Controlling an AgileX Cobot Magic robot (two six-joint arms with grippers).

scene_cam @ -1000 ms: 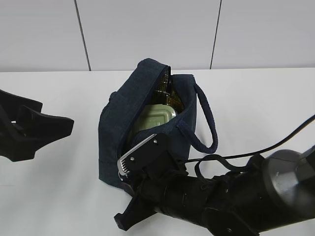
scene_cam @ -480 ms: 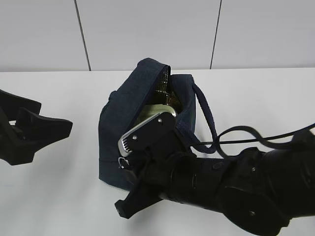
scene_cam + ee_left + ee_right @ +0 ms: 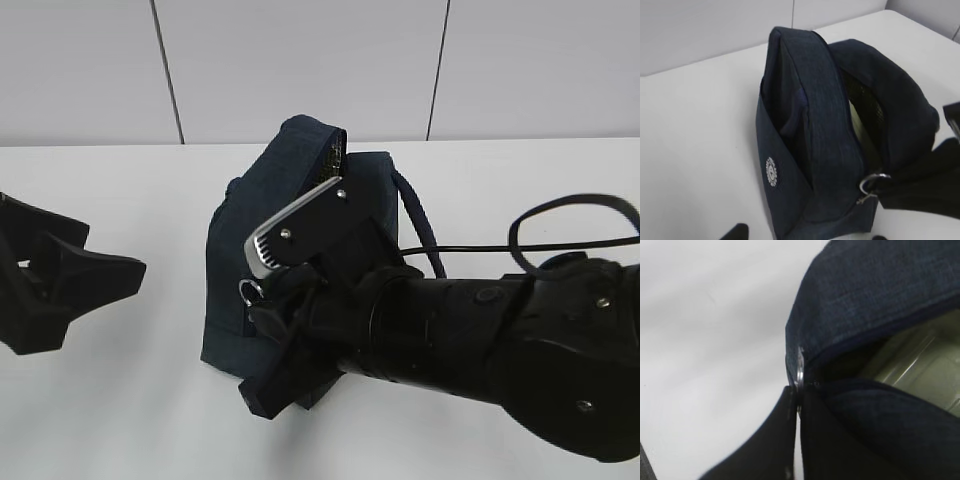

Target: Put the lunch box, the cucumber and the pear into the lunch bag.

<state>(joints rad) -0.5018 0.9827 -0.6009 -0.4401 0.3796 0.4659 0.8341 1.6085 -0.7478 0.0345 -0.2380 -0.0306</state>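
Lunch bag stands on the white table at centre of the exterior view, mouth facing the camera. Our right arm reaches across in front of it, and the right gripper sits at the near lower corner of the opening, right by the metal ring pull. We judge this is the zip-closing step, since nothing of the task lies loose on the table. Left gripper hangs well apart on the left, dark fingers spread, holding nothing, presumably parked clear of the work.

Left wrist view: bag seen from its side panel, round white logo facing us. The opening runs along the right, a pale strip showing inside. The ring pull lies at the near end of the zip, touching the dark mass of the right gripper. Only two dark tips of the left gripper show at the bottom edge, apart.

Right wrist view: fingers pressed together on a metal piece at the zip's end, so closed on the pull. Beyond the seam the sage-green lunch box shows inside the bag. Cucumber and pear cannot be made out in any view; we take them to be inside, hidden
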